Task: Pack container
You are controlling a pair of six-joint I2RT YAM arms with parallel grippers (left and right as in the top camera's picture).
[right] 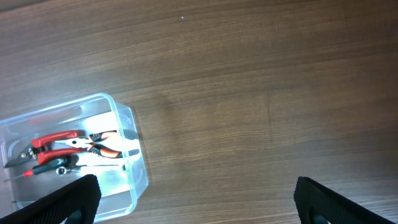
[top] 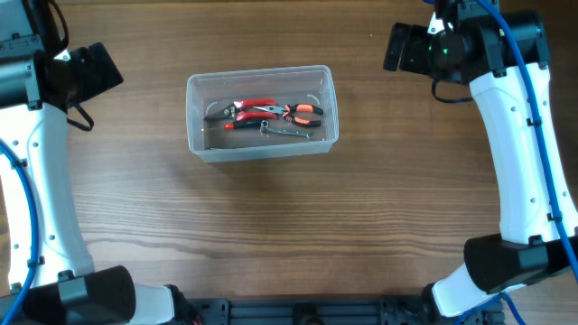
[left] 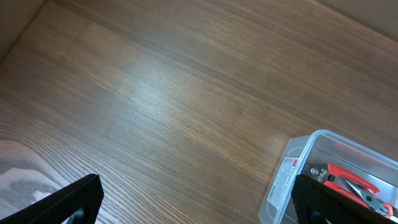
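The clear plastic container (top: 193, 119) stands on the wooden table, left of centre in the overhead view. Inside lie red-handled pliers (top: 250, 108), orange-and-black pliers (top: 302, 112) and a small metal tool (top: 287, 133). The container also shows in the left wrist view (left: 297, 163) and the right wrist view (right: 127, 155). My left gripper (left: 198, 200) is open and empty, raised at the table's left. My right gripper (right: 198, 200) is open and empty, raised at the far right. Neither touches the container.
The wooden table (top: 361, 208) stretches around the container. The two arm bases stand at the near corners, left (top: 90, 293) and right (top: 492, 262). A pale edge beyond the table shows at the top left of the left wrist view (left: 15, 25).
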